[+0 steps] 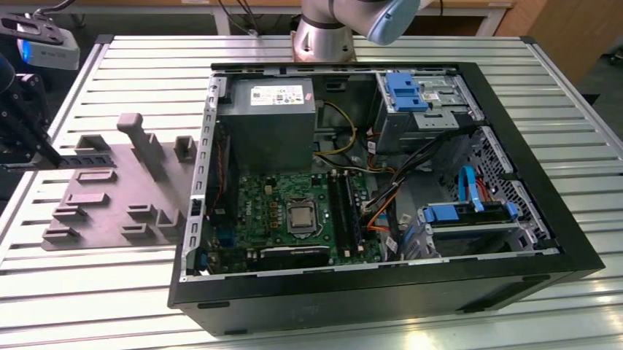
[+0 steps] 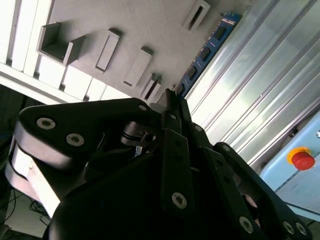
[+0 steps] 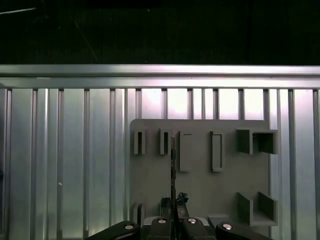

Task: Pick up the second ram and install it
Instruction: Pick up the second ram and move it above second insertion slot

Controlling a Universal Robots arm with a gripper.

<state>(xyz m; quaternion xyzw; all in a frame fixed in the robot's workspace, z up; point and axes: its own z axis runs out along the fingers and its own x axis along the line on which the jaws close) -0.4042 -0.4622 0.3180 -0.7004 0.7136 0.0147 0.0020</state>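
ram [image 2: 205,52] is held by one end in the narrowly closed gripper [image 2: 172,98], over the grey holder [image 3: 210,190] on the bench [image 1: 98,306], beside the case [image 1: 370,292]; edge-on hold is judged to suit slot alignment

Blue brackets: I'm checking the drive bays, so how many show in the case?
2. In the exterior view, one blue bracket sits on the upper drive cage; the other tops the lower cage. Others may be hidden.
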